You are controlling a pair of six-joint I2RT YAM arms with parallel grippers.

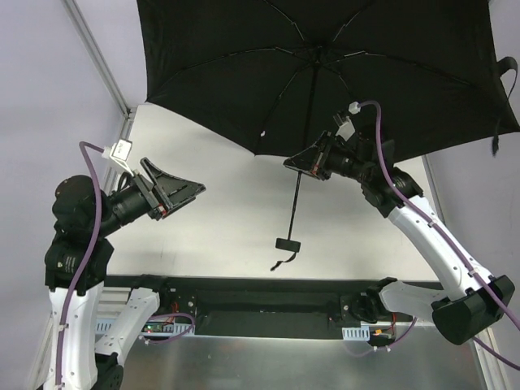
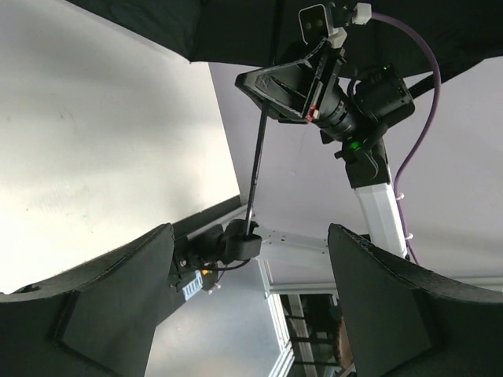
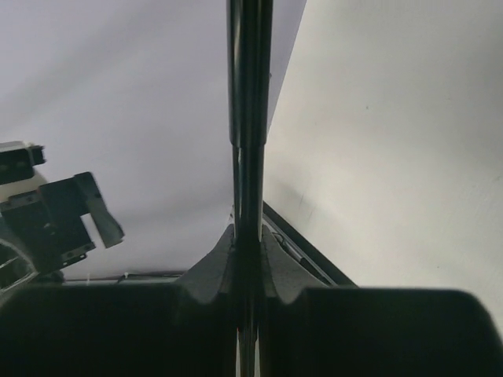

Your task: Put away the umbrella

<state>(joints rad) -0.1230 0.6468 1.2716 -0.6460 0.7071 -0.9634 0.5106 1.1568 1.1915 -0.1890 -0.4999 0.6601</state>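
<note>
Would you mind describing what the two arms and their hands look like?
The left arm and right arm have white links and black joints. The left hand and right hand are black, with wedge-shaped fingers. Purple cables run along both arms.

White table (image 1: 236,203), black near-edge rail (image 1: 268,296)
</note>
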